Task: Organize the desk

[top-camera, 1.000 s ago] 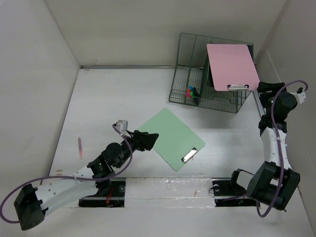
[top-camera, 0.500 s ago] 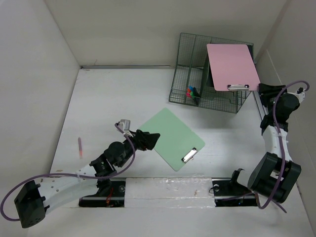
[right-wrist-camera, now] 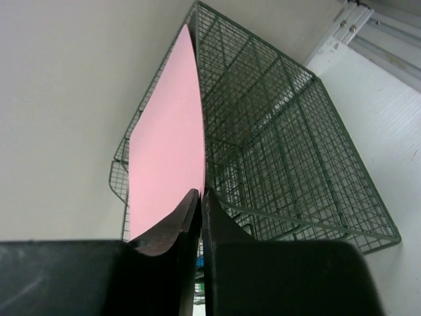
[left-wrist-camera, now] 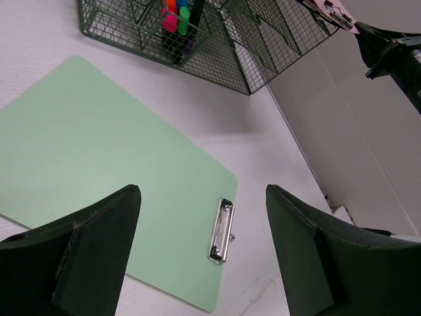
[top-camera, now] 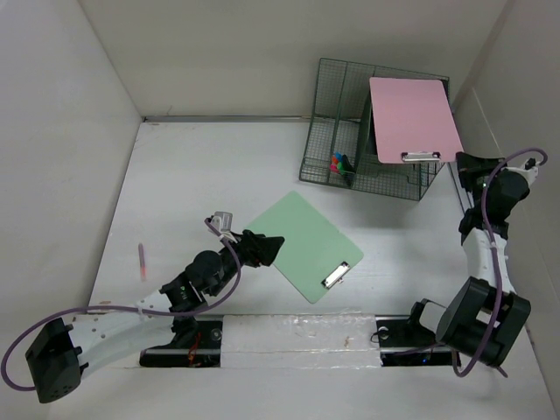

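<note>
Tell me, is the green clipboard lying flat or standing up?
Flat: the green clipboard lies on the desk, clip facing up.

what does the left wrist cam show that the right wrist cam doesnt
Left wrist only: the green clipboard lying flat on the desk, markers in the wire rack, and the open left gripper. Both: the right gripper pinching the pink clipboard's edge, and the wire rack.
</note>
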Controlling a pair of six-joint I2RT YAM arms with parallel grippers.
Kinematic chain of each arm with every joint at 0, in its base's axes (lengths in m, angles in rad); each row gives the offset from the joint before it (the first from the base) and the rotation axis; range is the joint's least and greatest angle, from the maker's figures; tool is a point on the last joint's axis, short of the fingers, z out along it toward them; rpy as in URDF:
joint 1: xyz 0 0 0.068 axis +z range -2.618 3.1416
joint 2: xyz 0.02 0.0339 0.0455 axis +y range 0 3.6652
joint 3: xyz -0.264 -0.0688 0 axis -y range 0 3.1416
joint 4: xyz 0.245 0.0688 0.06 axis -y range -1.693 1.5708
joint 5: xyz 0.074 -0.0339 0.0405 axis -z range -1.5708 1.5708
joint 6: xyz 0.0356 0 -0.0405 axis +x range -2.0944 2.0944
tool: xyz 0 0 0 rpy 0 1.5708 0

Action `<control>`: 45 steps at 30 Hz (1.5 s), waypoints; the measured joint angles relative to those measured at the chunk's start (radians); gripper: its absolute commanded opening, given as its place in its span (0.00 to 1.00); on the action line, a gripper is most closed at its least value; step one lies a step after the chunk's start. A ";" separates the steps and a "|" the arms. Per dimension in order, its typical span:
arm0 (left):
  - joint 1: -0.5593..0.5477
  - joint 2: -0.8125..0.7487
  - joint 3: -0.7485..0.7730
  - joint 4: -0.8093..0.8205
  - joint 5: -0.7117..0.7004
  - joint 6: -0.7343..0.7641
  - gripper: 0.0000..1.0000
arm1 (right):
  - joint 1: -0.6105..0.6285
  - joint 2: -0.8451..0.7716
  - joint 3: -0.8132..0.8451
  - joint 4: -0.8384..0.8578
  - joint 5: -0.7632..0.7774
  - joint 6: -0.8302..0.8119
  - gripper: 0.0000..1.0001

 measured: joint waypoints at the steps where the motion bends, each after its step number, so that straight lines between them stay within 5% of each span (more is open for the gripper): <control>1: 0.000 0.000 0.000 0.001 0.000 0.000 0.72 | 0.000 -0.016 -0.006 -0.002 0.005 0.001 0.05; 17: 0.000 0.028 0.000 0.011 0.004 0.000 0.72 | 0.011 -0.163 -0.043 -0.053 0.167 -0.016 0.00; 26: 0.000 0.028 0.000 0.012 0.004 0.000 0.72 | 0.179 -0.126 -0.043 -0.055 0.270 -0.018 0.01; 29: 0.000 0.028 0.000 0.012 0.004 0.000 0.72 | 0.233 -0.126 -0.043 -0.056 0.340 -0.024 0.15; 37: 0.000 0.026 0.000 0.011 0.003 0.000 0.72 | 0.330 -0.115 -0.017 -0.101 0.442 -0.054 0.76; 41: 0.000 0.026 0.000 0.011 0.003 0.000 0.73 | 0.336 -0.169 0.003 -0.200 0.517 -0.093 0.86; 45: 0.000 0.026 0.002 0.007 -0.009 0.000 0.72 | 0.337 -0.265 0.035 -0.321 0.565 -0.118 0.83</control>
